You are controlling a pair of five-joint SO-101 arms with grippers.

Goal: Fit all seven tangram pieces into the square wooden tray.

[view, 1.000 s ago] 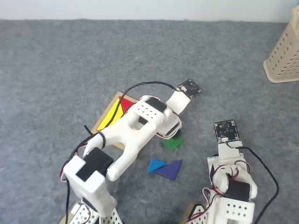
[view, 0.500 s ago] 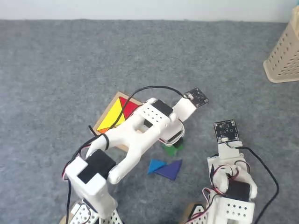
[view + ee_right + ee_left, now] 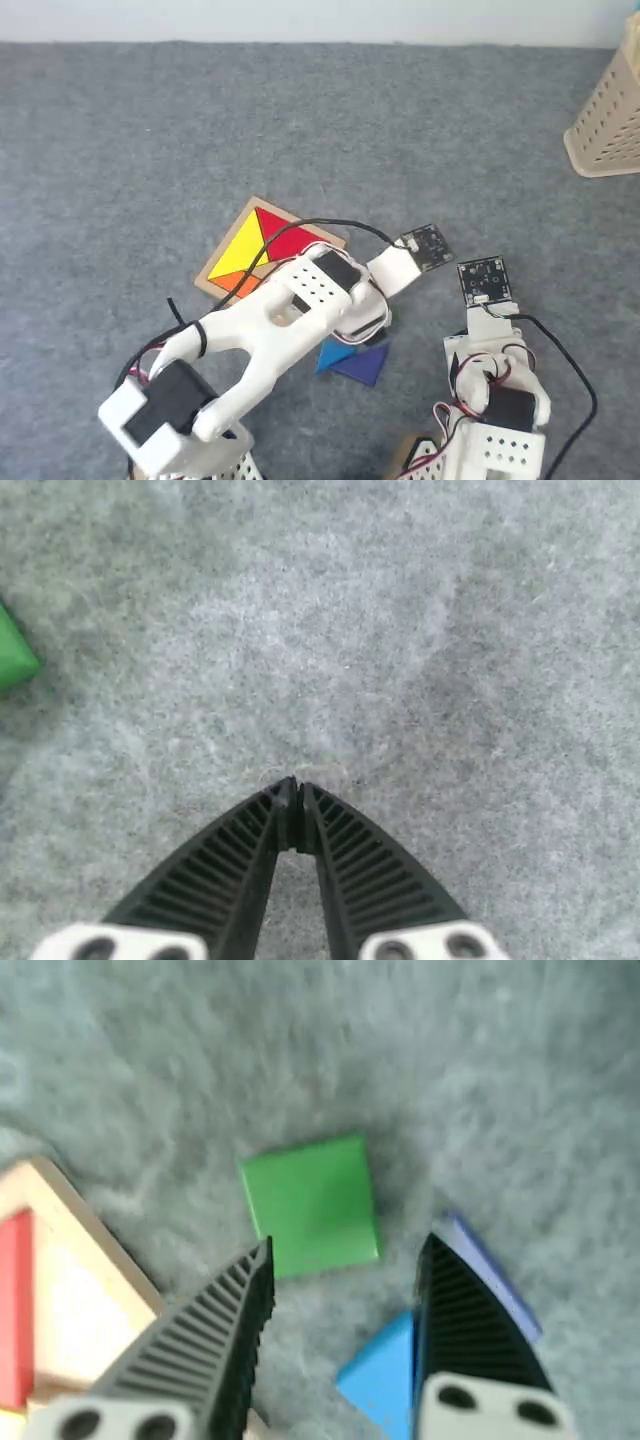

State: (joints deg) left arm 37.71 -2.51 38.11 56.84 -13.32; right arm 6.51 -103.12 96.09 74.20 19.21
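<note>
Carpet (image 3: pixel 150 130) lit brightly, evenly by diffuse overhead light; soft, faint shadow cast beside green piece (image 3: pixel 312 1205).

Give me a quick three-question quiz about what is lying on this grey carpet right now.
1. True or false: the green square lies inside the tray.
2. Which one is open? A: the left pincer. B: the right pincer.
3. Fill in: the triangle next to the purple piece is ___.

Key: 1 false, it lies on the carpet beside it; 2 A; 3 blue.
</note>
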